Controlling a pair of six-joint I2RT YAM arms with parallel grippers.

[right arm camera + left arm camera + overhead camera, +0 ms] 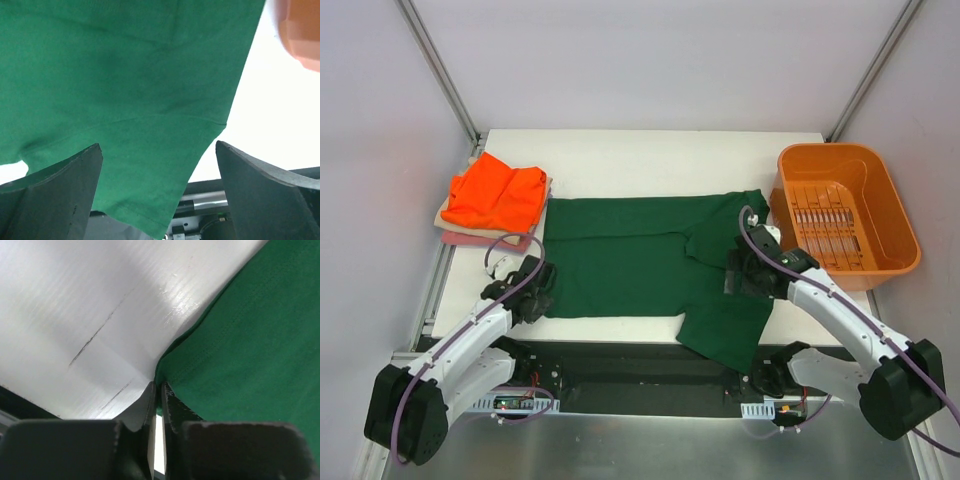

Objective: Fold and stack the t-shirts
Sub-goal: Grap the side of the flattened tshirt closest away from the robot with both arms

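Green t-shirt is spread flat across the middle of the bench, sleeves at the right end, and the near sleeve droops over the front edge. The left fingers are clenched on the shirt's near-left hem corner, so just a sliver of cloth is pinched between the tips. The right fingers are spread wide and released, hanging over the sleeve area with nothing gripped.

Orange basket sits at the right side of the bench, just beside the far sleeve, and its slotted floor is in plain view. Over in the far-left corner, the orange t-shirt lies on top of a cream one and a pink one.
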